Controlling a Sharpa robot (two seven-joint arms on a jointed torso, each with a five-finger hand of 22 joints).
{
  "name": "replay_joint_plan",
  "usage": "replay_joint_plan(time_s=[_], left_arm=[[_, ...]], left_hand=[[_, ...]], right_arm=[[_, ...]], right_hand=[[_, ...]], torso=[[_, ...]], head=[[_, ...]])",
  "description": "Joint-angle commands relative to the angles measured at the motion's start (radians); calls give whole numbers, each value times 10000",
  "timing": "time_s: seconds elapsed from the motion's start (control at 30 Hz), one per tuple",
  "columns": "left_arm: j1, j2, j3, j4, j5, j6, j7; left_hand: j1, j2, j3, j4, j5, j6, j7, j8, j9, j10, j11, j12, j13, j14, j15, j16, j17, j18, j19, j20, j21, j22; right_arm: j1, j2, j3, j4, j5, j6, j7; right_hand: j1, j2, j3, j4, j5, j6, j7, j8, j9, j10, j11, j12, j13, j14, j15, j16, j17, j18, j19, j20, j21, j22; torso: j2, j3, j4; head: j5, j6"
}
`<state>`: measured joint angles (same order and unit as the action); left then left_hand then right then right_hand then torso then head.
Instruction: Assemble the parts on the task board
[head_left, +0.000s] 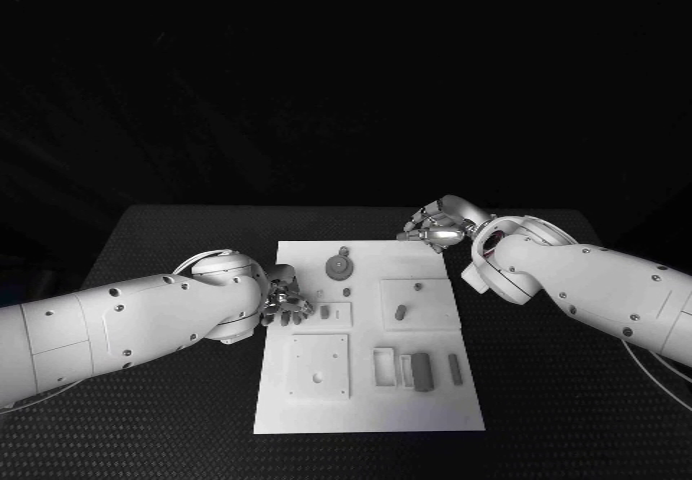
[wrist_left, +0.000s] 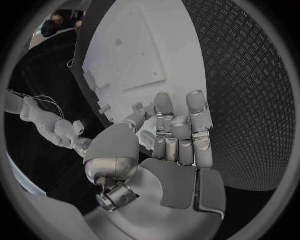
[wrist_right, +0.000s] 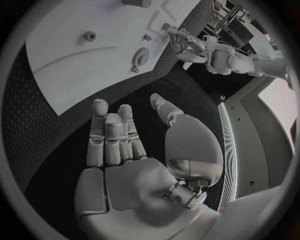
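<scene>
Resting on the black table (head_left: 173, 420), one white task board (head_left: 368, 340) lies between the two hands. Left hand (head_left: 286, 298) sits at the board's left edge; in the left wrist view its fingers (wrist_left: 178, 135) are closed over the board's rim, no part seen between them. Right hand (head_left: 437, 230) hovers off the board's far right corner; in the right wrist view its fingers (wrist_right: 112, 140) are straight and slightly apart above the dark table, grasping nothing, released.

Count on the board, head view: one round disc-shaped part (head_left: 338, 265) with a small stem, on the far side, just ahead of the left hand and well to the side of the right hand. One short peg (head_left: 327, 312) in a small square block right beside the left fingertips. One square raised plate (head_left: 415, 303) on the right, carrying a small peg and a short slot piece. One larger square plate (head_left: 317, 365) on the near left, behind the left hand, with small holes. Four oblong pieces (head_left: 415, 368) in a row on the near right, close together but apart.

Parts read grey; finer shapes too small to tell.
</scene>
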<state>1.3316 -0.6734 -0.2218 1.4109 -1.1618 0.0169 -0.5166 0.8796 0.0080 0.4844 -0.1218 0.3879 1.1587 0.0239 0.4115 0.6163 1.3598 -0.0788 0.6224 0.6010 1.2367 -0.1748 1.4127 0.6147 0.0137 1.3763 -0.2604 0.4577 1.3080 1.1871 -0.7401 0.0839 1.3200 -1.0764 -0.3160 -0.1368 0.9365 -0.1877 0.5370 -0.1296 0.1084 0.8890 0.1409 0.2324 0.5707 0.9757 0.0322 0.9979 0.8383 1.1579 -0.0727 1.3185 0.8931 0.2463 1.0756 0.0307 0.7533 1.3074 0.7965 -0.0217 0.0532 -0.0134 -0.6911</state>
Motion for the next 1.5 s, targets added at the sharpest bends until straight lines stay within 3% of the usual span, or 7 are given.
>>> replay_joint_plan(time_s=[0.03, 0.47, 1.0, 1.23, 1.5], left_arm=[[-69, -24, -58, -26, -24, 452, -171], [-69, -34, -57, -36, -22, 479, -202], [-68, -33, -55, -43, 45, 499, -204], [-67, -23, -58, -100, 393, 378, -136], [-66, -3, -59, -136, 455, 348, -142]], left_hand=[[283, 122, 1273, -1195, -8, 12, 40, 13, 1, 77, 6, 5, 17, 35, -88, -19, 19, -100, 35, 0, 58, 202], [324, 110, 1265, -1170, -20, 15, 40, 20, 9, 83, 5, 10, 25, 37, -89, -14, 27, -102, 40, 3, 63, 203], [380, 88, 1247, -1147, -24, 31, 31, 39, 27, 104, -3, 32, 45, 47, -95, 1, 43, -101, 52, 2, 77, 207], [231, 186, 1126, -932, 72, -15, 46, 36, 54, 62, 11, 25, 68, 21, -84, -33, 49, -114, 5, 23, 51, 196], [-89, -128, 984, -520, -90, -98, 69, 9, 73, -1, 33, -21, 67, -23, -63, -110, 44, -92, -59, 11, -10, 182]], right_arm=[[-7, -4, 4, 6, -18, 114, 71], [-11, 7, 4, 1, -18, 121, 76], [-15, 7, 4, 2, -18, 123, 78], [-15, -4, 4, 0, -18, 120, 61], [-15, -19, 4, 5, -18, 161, 28]], right_hand=[[-31, 74, 13, 50, 39, -1, 60, -52, 13, -72, 26, 42, -14, -64, -12, -48, -16, 155, -71, -1, -63, 189], [-32, 73, 11, 49, 39, -1, 61, -53, 13, -73, 26, 46, -16, -64, -12, -48, -17, 155, -71, -1, -64, 189], [-33, 73, 10, 49, 39, -1, 61, -54, 14, -75, 26, 50, -20, -65, -12, -48, -18, 155, -72, -1, -65, 189], [-35, 75, 10, 51, 39, -2, 61, -54, 14, -76, 26, 51, -21, -65, -12, -48, -19, 155, -72, 0, -66, 189], [-43, 102, 14, 64, 41, 1, 61, -53, 15, -77, 27, 53, -25, -65, -12, -48, -20, 155, -70, 0, -66, 188]], torso=[[3, -13, 1], [1, -19, -1], [4, 4, -5], [3, 11, -1], [3, 6, -5]], head=[[5, -6], [18, -12], [24, -3], [13, -16], [6, -10]])
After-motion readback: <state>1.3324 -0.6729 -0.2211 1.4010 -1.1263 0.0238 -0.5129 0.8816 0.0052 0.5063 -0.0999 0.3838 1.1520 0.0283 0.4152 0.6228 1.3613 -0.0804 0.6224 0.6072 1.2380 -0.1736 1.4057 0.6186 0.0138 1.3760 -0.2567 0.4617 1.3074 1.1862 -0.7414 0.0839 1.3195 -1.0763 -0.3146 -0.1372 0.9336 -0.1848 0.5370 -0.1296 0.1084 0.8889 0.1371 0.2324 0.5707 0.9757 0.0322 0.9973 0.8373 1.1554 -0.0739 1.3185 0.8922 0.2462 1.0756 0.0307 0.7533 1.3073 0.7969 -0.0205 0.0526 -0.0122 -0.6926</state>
